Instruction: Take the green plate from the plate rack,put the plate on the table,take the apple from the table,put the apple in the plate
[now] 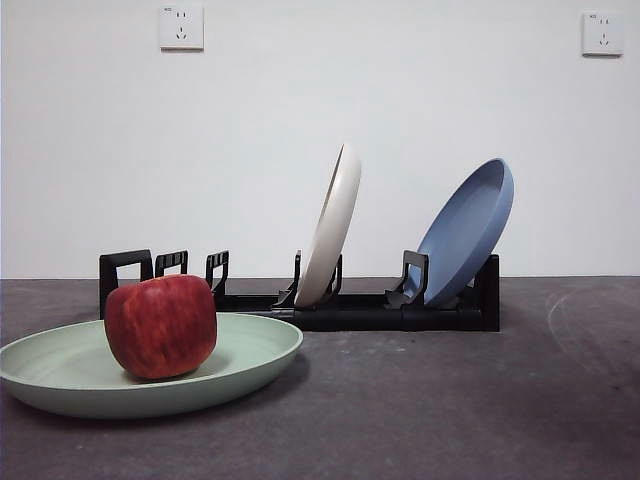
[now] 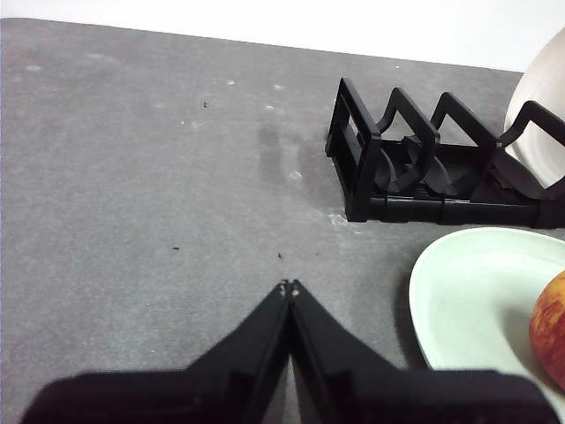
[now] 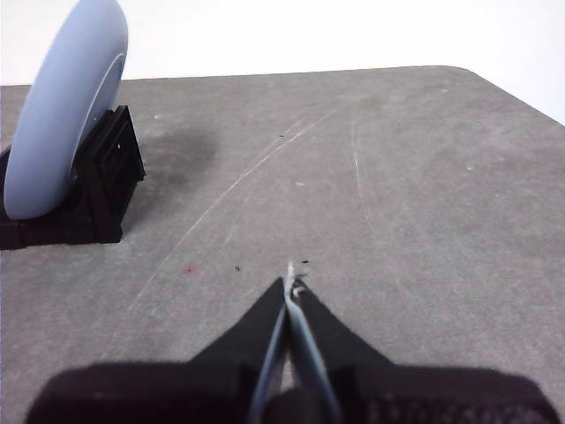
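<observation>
Apple: sits inside green plate, so placement looks done.
Green plate: flat on tabletop, just in front of plate rack.
Left gripper: fingers pressed together, holding nothing, clear of plate.
Right gripper: fingers closed, empty, to the right of rack's blue plate.

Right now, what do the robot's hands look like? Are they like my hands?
Not much like yours. Each hand is matte black with two flat jaws that taper to a thin pointed tip, like a beak. The left hand has a tiny pale speck at its tip; the right hand shows whitish scuffs and a paler edge along one jaw. No cables or markings show.
</observation>
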